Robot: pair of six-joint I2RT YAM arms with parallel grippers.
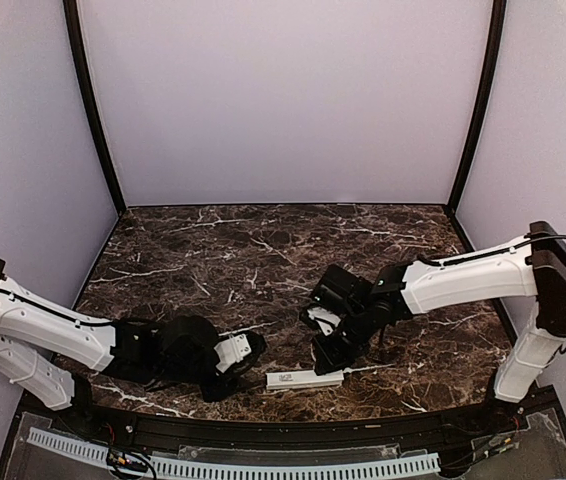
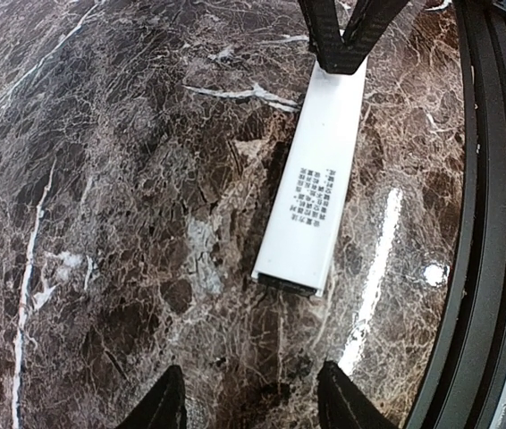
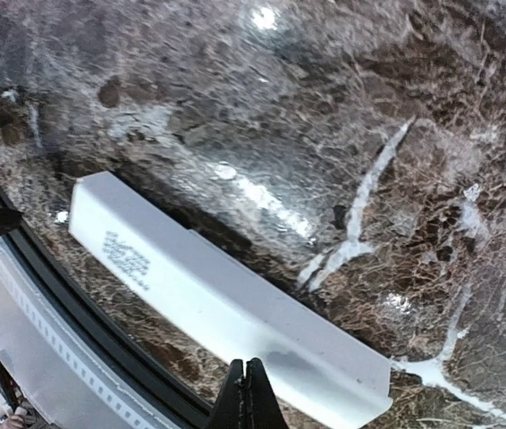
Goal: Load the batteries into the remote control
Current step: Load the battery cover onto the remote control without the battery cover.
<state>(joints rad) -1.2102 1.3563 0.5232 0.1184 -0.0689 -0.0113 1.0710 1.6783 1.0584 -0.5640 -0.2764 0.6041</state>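
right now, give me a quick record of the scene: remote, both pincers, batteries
remote control: flat on the marble table near its front edge, printed label up
right pincer: shut, tips at the remote's right end
left pincer: open, facing the remote's dark end, not touching
batteries: none in view

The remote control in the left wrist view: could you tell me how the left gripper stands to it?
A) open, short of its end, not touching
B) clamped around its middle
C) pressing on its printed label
A: the left gripper is open, with bare table between it and the remote control.
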